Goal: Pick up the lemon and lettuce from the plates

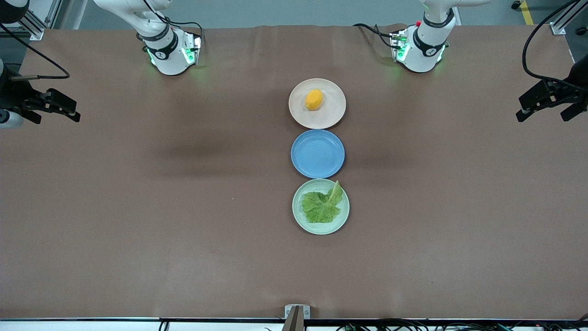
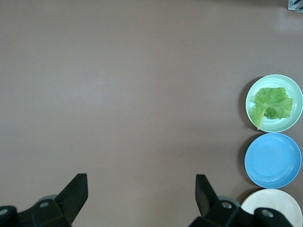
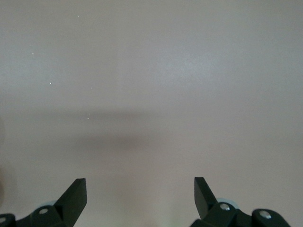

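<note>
White arms, black hands on my rig.
I saw glossy white bases ringed by black bands, green lights glowing at their feet, and black cables trailing off. The left gripper (image 1: 546, 105) and right gripper (image 1: 53, 106) were matte black, angular, with small silver screws.

Three plates sit in a row down the middle of the desk (image 1: 138, 207). The lemon (image 1: 314, 99) is on the plate (image 1: 333, 112) closest to the robot bases, an empty plate (image 1: 317, 153) comes next, and the lettuce (image 1: 323, 205) is on the plate (image 1: 303, 220) nearest the front camera.
</note>
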### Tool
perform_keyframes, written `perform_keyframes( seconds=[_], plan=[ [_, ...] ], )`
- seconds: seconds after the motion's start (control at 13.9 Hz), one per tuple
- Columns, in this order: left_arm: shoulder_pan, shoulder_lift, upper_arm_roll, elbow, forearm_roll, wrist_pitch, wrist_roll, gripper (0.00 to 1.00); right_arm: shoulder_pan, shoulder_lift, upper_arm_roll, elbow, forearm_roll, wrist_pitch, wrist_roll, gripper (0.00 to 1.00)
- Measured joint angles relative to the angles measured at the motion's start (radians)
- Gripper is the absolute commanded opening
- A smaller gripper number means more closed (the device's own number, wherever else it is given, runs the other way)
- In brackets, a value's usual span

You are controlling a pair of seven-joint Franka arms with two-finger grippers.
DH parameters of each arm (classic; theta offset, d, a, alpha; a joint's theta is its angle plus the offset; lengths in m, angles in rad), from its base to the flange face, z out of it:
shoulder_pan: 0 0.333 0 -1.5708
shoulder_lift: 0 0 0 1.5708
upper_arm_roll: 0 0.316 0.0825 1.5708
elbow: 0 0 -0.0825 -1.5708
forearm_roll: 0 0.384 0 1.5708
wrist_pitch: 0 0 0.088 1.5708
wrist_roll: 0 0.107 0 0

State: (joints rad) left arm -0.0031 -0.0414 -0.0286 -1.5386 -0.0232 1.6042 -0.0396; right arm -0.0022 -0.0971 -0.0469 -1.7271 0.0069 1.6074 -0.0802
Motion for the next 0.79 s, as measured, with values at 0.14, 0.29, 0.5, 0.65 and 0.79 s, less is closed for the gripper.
perform_keyframes(
  seconds=[0.14, 0.29, 0.5, 0.65, 0.79],
  plan=[
    [-0.004, 0.016, -0.002, -0.004, -0.041, -0.001, 0.000, 1.00, 0.000, 0.000, 0.000, 0.001, 0.000, 0.000, 0.000, 1.00],
    [-0.011, 0.062, -0.005, -0.008, -0.122, -0.001, -0.005, 1.00, 0.000, 0.000, 0.000, 0.002, 0.000, 0.000, 0.000, 1.00],
    [-0.064, 0.166, -0.014, -0.008, -0.161, 0.045, -0.071, 1.00, 0.000, 0.000, 0.000, 0.002, 0.000, 0.000, 0.000, 1.00],
    [-0.138, 0.242, -0.019, -0.008, -0.155, 0.118, -0.179, 1.00, 0.000, 0.000, 0.000, 0.003, 0.000, 0.000, 0.000, 1.00],
    [-0.226, 0.319, -0.021, -0.008, -0.116, 0.197, -0.331, 1.00, 0.000, 0.000, 0.000, 0.003, 0.000, 0.000, 0.000, 1.00]
  ],
)
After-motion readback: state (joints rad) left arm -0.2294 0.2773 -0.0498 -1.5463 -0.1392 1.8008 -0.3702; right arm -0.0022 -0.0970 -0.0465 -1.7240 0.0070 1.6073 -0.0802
